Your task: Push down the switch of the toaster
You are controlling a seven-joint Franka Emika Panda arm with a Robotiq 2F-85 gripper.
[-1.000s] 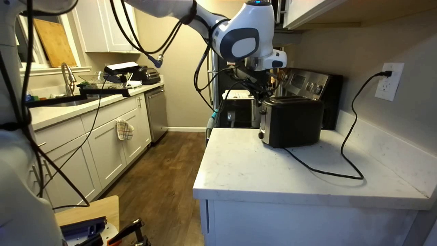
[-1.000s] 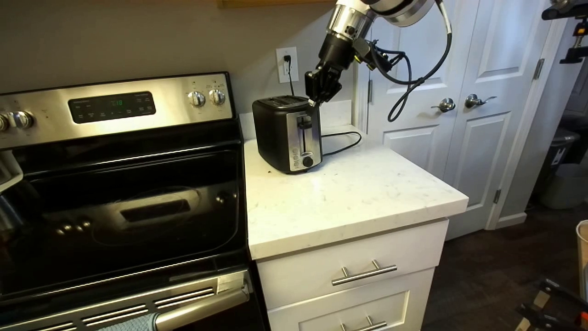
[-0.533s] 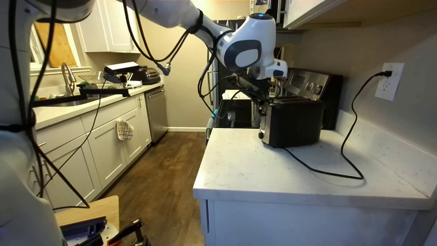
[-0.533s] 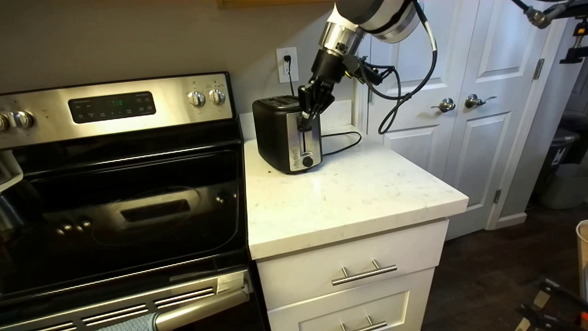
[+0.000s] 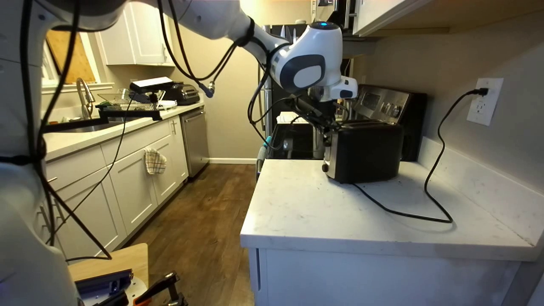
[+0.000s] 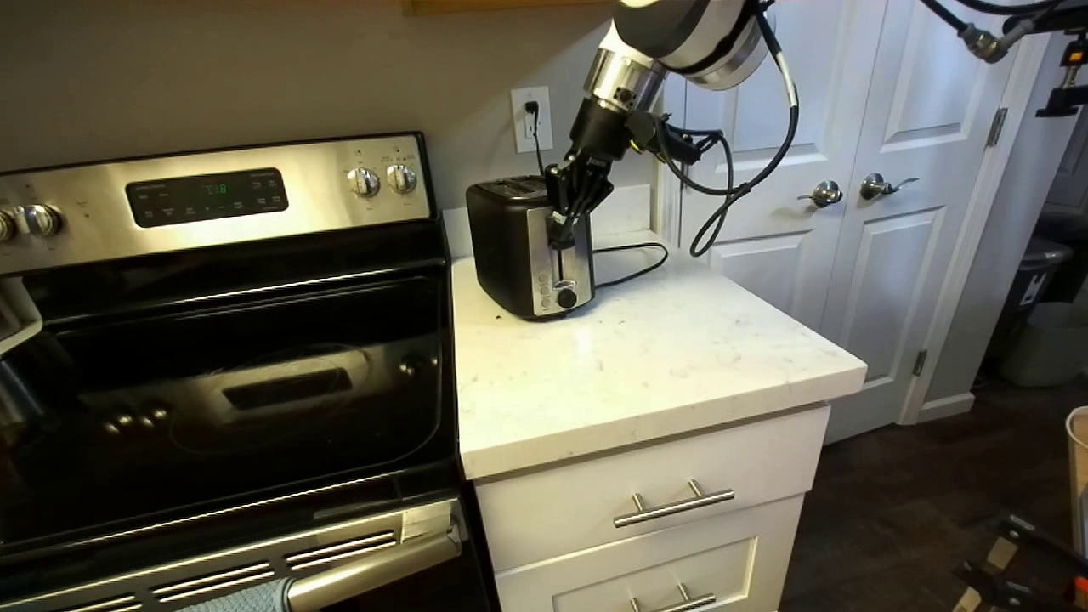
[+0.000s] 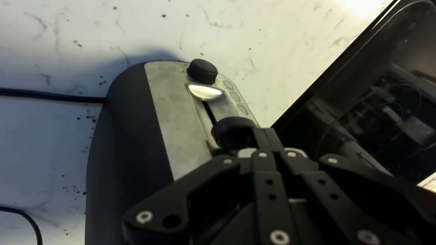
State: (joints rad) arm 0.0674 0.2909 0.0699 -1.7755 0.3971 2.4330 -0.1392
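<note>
Toaster (image 6: pixel 506 246) upright on the counter (image 6: pixel 680 357), near mid-frame in an exterior view. Its switch (image 7: pixel 231 124) lies just right of centre in the wrist view, partly covered; slot (image 7: pixel 209 112) showing between it and a silver lip (image 7: pixel 205 92). Far end of the slot hidden under the claw (image 7: pixel 267 139), so I cannot tell how far down the switch stands. Claw closed, fingertips (image 7: pixel 260 139) together, holding nothing that I can see. They overlap the switch; whether they touch it, I cannot make out. In an exterior view the claw (image 5: pixel 327 134) is a dark tangle at the toaster's upper left, tips hard to pick out. Buttons (image 7: pixel 235 96) too faint to read. Arm (image 6: pixel 680 38) cut off at the top edge; stove (image 6: pixel 255 442) and towel (image 6: pixel 246 597) cut off at lower left.
</note>
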